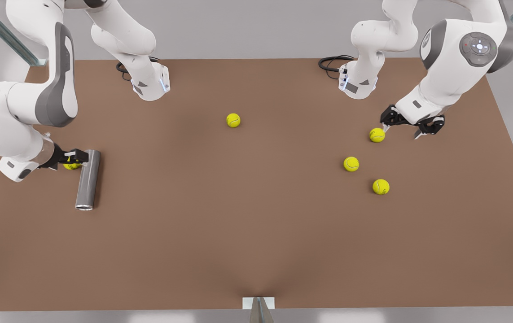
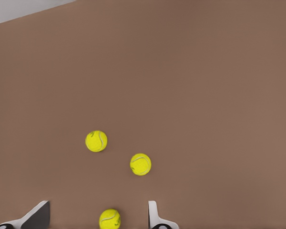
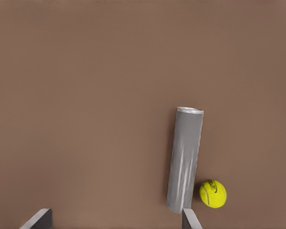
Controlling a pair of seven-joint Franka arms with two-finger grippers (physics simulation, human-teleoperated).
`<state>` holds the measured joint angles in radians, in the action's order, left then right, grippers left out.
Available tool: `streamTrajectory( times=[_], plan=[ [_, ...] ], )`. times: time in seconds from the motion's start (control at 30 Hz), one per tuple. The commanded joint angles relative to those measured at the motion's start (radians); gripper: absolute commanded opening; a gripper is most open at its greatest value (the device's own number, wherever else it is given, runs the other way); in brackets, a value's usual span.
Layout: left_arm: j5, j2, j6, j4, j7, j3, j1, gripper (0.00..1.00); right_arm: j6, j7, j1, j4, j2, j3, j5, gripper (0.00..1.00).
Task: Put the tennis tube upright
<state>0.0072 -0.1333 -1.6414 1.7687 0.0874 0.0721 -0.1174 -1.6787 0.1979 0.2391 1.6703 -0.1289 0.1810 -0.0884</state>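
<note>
The tennis tube [image 1: 88, 179] lies flat on the brown table [image 1: 256, 233] at the front view's left, its silvery open rim toward the near edge. In the right wrist view the tennis tube [image 3: 186, 160] stretches away from one fingertip [image 3: 190, 218], with its closed end close to that fingertip. My right gripper [image 1: 75, 159] hovers at that closed end, open [image 3: 114, 222] and holding nothing. A tennis ball [image 3: 212, 193] rests against the tube there. My left gripper [image 1: 402, 131] is open at the front view's right, above another tennis ball [image 1: 377, 135].
Loose balls lie at the middle back [image 1: 233, 120] and to the right [image 1: 351, 163], [image 1: 380, 186]. The left wrist view has one ball [image 2: 109, 219] between the fingers [image 2: 155, 217] and two farther off [image 2: 96, 141], [image 2: 140, 164]. Both arm bases stand at the table's back.
</note>
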Motion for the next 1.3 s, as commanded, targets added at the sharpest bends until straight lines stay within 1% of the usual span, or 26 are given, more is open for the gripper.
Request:
streamTrajectory(
  times=[0.0,0.13,0.17,0.2,0.23,0.27,0.33,0.4,0.43,0.53,0.57,0.7,0.8,0.9,1.03,1.27],
  plan=[
    [0.0,0.0,0.0,0.0,0.0,0.0,-0.001,0.99,-0.001,0.0,0.003,0.0,0.0,0.0,-0.001,1.0],
    [-0.001,-0.008,0.017,0.008,-0.008,0.001,0.005,0.99,-0.01,0.0,-0.001,0.0,-0.011,0.0,-0.001,1.0],
    [-0.036,0.003,0.003,0.002,-0.031,0.003,0.004,0.99,-0.033,0.0,0.003,0.006,-0.018,0.0,-0.002,1.0],
    [-0.199,0.07,-0.034,-0.028,-0.074,-0.002,0.015,0.99,-0.042,0.0,0.009,0.011,-0.043,0.0,-0.002,1.0],
    [-0.28,0.156,-0.057,-0.074,-0.089,0.0,0.025,0.99,-0.087,-0.002,0.011,0.051,-0.043,0.0,-0.004,1.0],
    [-0.342,0.245,-0.126,-0.107,-0.089,0.0,0.024,0.99,-0.144,0.0,0.042,0.103,-0.043,0.0,-0.013,1.0],
    [-0.382,0.307,-0.176,-0.109,-0.086,0.0,0.036,0.99,-0.305,0.083,0.137,0.215,-0.054,0.0,-0.013,1.0],
    [-0.378,0.35,-0.189,-0.109,-0.084,0.0,0.039,0.99,-0.381,0.192,0.246,0.227,-0.139,0.002,-0.007,1.0],
    [-0.374,0.35,-0.189,-0.109,-0.081,0.0,0.041,0.99,-0.401,0.216,0.292,0.226,-0.186,0.005,-0.002,1.0],
    [-0.368,0.35,-0.202,-0.109,-0.074,-0.002,0.053,0.99,-0.552,0.33,0.355,0.233,-0.302,0.005,0.006,1.0],
    [-0.346,0.348,-0.201,-0.109,-0.075,-0.002,0.051,0.99,-0.553,0.324,0.355,0.25,-0.305,0.005,0.007,1.0],
    [-0.28,0.35,-0.198,-0.107,-0.077,-0.002,0.076,0.99,-0.742,0.313,0.361,0.43,-0.252,0.023,0.004,1.0],
    [-0.282,0.345,-0.19,-0.109,-0.083,-0.002,0.074,0.99,-0.773,0.377,0.362,0.451,-0.252,0.031,-0.011,1.0],
    [-0.282,0.342,-0.187,-0.107,-0.084,-0.002,0.074,0.99,-0.809,0.35,0.362,0.483,-0.245,0.031,-0.007,1.0],
    [-0.28,0.32,-0.156,-0.107,-0.106,0.006,0.065,0.99,-0.836,0.198,0.361,0.51,-0.241,0.043,0.01,1.0],
    [-0.283,0.317,-0.149,-0.12,-0.103,0.008,0.071,0.99,-0.883,0.222,0.367,0.557,-0.235,0.045,0.001,1.0]
  ],
)
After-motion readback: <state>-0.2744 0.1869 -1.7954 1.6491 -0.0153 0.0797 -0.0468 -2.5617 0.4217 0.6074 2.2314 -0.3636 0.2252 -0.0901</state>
